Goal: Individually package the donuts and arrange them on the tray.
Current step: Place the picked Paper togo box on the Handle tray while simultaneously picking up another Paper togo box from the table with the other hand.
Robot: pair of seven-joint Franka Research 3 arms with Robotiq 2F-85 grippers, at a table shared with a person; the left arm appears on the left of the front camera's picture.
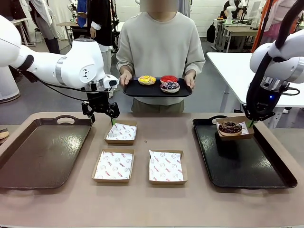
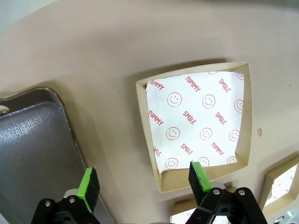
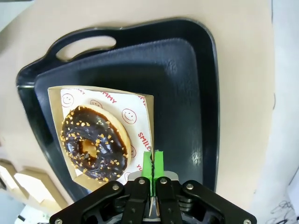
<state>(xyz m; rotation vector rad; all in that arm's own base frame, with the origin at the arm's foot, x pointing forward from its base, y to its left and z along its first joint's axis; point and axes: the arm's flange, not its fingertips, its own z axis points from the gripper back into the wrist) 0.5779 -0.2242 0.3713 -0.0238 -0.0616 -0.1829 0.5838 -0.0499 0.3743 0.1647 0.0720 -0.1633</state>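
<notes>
Table (image 1: 142, 204) bears two trays (image 1: 28, 166) (image 1: 247, 166), three empty boxes (image 1: 121, 132) (image 1: 113, 165) (image 1: 166, 167); person (image 1: 160, 42) holds three donuts (image 1: 147, 80) (image 1: 168, 79) (image 1: 170, 86).

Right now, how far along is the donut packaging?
Done: the chocolate donut sits in a paper box. In hand: the right gripper holds that box over the black tray. Left: three donuts on the person's tray, three empty boxes; the open left gripper hovers over one.

I am facing a grey floor (image 1: 213, 102) stretching across the middle of the frame; a white table (image 1: 232, 71) is standing at right, cluttered desks (image 1: 237, 31) are sitting upper right, and a pale wall (image 1: 209, 9) is showing behind.
</notes>
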